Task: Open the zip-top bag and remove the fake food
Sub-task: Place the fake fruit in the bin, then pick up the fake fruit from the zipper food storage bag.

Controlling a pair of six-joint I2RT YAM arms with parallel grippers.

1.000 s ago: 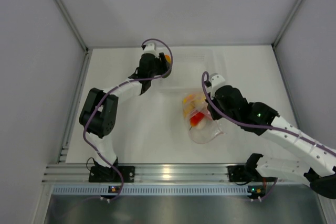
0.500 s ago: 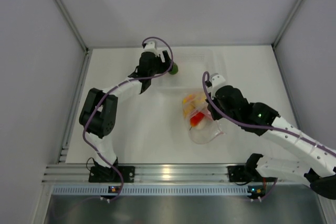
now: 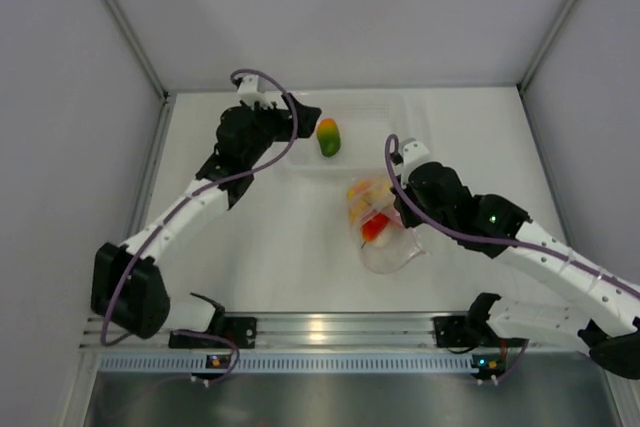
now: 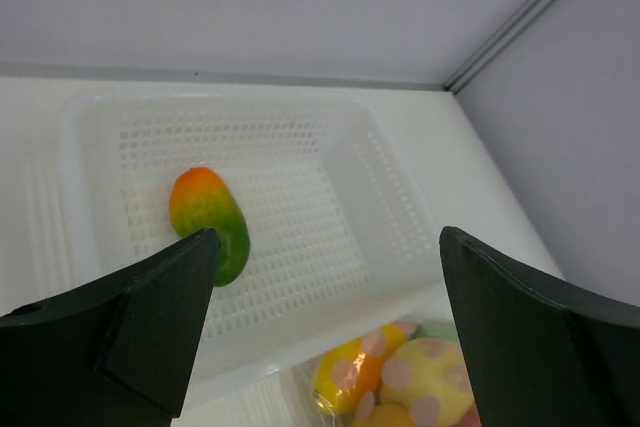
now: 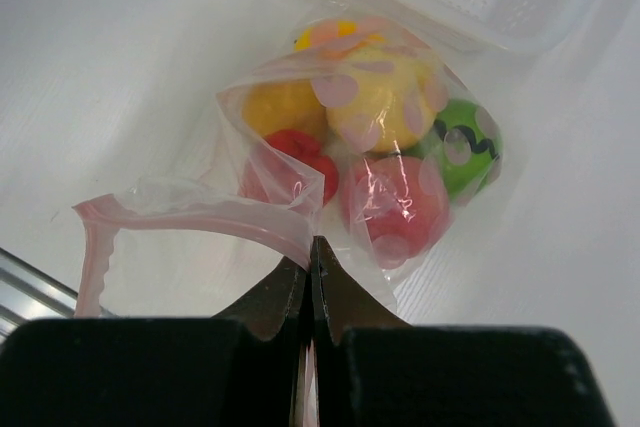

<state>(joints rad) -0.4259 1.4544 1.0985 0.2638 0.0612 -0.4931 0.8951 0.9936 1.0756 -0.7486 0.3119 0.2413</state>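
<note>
Lying far-to-near, zip-top bag (image 3: pixel 386 247), mouth facing nearward

One fruit (image 3: pixel 328 136) lies in the tray's (image 3: pixel 372 97) left part, beside my left gripper (image 4: pixel 328 242). Before the tray lies the zip-top bag (image 3: pixel 388 247), fake food (image 3: pixel 370 209) inside, its edge in my right gripper (image 5: pixel 310 242).

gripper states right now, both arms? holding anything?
Left gripper: open, holding nothing, above the basket.
Right gripper: closed, pinching the edge of the bag.
</note>
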